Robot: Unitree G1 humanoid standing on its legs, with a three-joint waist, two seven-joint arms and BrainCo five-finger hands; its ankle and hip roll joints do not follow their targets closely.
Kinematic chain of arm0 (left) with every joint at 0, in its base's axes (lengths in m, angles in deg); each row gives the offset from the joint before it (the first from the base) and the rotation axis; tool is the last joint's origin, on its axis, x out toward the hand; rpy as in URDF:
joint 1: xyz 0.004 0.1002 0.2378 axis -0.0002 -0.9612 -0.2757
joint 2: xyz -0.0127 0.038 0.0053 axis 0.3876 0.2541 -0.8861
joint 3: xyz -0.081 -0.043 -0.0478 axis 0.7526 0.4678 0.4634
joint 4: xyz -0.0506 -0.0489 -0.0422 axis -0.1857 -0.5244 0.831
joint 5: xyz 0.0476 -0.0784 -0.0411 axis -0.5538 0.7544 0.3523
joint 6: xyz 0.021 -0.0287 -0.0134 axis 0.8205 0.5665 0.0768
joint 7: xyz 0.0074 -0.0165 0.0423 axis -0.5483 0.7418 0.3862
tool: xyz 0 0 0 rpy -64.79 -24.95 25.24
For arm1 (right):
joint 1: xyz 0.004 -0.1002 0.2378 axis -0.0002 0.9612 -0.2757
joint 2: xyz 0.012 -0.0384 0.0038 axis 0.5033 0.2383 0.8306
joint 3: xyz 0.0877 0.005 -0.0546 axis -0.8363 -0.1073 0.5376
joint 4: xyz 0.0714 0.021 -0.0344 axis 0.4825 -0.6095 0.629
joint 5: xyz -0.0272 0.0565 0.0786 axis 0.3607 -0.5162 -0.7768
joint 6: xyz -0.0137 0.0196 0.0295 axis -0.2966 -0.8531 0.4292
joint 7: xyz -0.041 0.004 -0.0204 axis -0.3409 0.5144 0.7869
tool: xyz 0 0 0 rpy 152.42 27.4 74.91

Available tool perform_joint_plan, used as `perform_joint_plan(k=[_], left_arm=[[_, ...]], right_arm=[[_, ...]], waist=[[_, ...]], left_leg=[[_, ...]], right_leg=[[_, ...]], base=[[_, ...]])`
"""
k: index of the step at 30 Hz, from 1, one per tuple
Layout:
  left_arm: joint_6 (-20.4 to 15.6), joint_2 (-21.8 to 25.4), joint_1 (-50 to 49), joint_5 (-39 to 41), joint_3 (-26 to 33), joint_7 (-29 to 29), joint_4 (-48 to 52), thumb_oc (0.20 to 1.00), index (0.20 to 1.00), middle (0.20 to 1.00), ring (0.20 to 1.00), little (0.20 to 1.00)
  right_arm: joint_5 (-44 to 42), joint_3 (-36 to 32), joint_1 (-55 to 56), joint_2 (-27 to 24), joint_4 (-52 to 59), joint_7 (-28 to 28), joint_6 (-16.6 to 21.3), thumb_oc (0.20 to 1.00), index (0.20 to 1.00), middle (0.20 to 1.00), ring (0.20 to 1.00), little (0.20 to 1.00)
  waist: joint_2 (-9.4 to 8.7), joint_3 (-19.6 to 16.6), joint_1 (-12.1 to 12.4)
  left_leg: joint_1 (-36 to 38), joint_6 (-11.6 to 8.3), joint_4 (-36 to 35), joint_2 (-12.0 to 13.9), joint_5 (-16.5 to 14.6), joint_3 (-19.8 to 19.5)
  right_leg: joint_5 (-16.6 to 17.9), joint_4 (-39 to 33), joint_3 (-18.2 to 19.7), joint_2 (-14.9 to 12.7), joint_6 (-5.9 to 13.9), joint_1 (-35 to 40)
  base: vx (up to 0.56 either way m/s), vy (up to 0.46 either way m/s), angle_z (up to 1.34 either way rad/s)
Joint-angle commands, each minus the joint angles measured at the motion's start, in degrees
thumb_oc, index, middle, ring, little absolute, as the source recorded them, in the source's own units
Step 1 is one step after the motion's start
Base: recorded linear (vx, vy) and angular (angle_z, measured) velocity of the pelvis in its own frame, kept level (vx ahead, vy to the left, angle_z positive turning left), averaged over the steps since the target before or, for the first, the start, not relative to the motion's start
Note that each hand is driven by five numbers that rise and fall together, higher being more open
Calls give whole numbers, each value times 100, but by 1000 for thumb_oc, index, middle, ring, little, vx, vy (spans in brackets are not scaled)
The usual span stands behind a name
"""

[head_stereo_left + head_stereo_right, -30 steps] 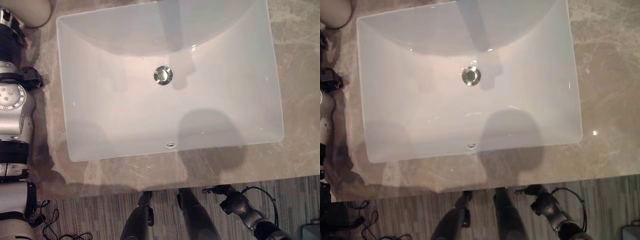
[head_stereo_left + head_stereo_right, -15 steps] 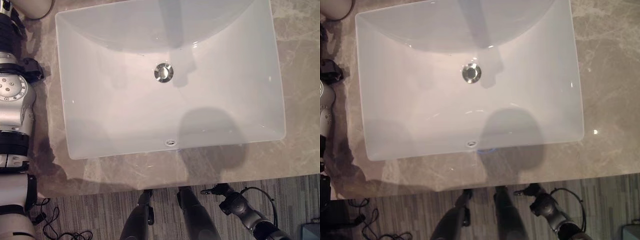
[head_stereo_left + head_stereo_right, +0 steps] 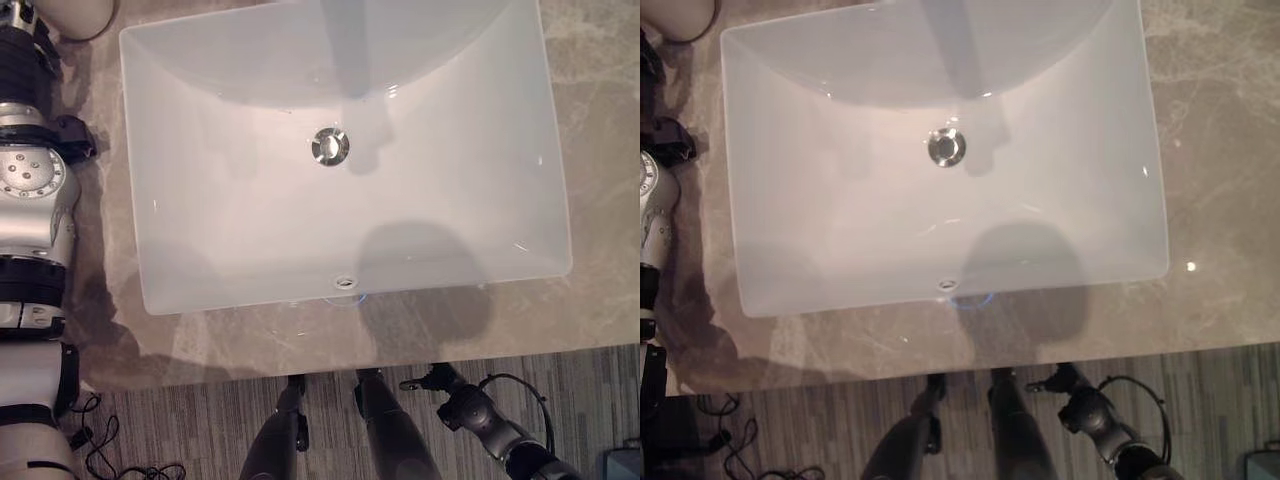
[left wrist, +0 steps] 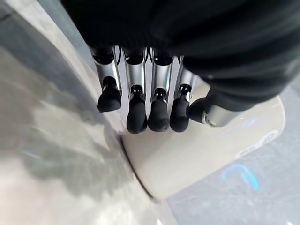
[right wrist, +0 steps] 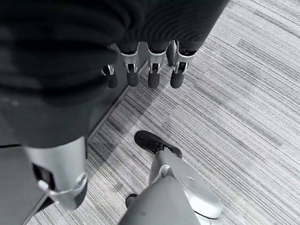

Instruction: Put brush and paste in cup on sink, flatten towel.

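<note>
A cream cup (image 3: 85, 15) stands on the stone counter at the far left corner of the sink. My left hand (image 3: 25, 55) reaches along the sink's left side to it. In the left wrist view its fingers (image 4: 137, 112) are low beside the cup (image 4: 201, 154), curled round nothing, the thumb close beside them. My right hand (image 3: 470, 408) hangs low in front of the counter, over the floor. Its fingers (image 5: 154, 77) are loose and hold nothing.
A white rectangular sink (image 3: 450, 200) with a metal drain (image 3: 329, 145) takes up the middle. Beige marbled counter (image 3: 600, 150) runs round it, widest on the right. The counter's front edge (image 3: 560, 352) meets striped grey floor.
The whole picture has shifted slightly right, so the camera moved. Both hands and the cup keep their places.
</note>
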Motion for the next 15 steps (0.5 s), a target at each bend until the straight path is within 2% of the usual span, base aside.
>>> perform_joint_plan(k=[1, 15], left_arm=[[245, -758, -1021, -506, -314, -195, -124, 200, 200, 200, 200, 200], [220, -467, -2323, -721, 574, -320, 445, 200, 200, 200, 200, 200]], right_arm=[[-58, -75, 22, -126, 30, 72, 49, 1000, 1000, 1000, 1000, 1000], [212, -187, 272, -140, -94, -103, -2, 1000, 1000, 1000, 1000, 1000]], waist=[[64, -14, -212], [131, -81, -57]], left_leg=[[389, -128, 9, -15, 21, -24], [470, -75, 9, -77, 75, -123]], right_leg=[[-439, -17, -190, 5, 184, 387], [-463, -17, -303, -75, 162, 560]], base=[[0, 0, 0], [-15, 6, 0]])
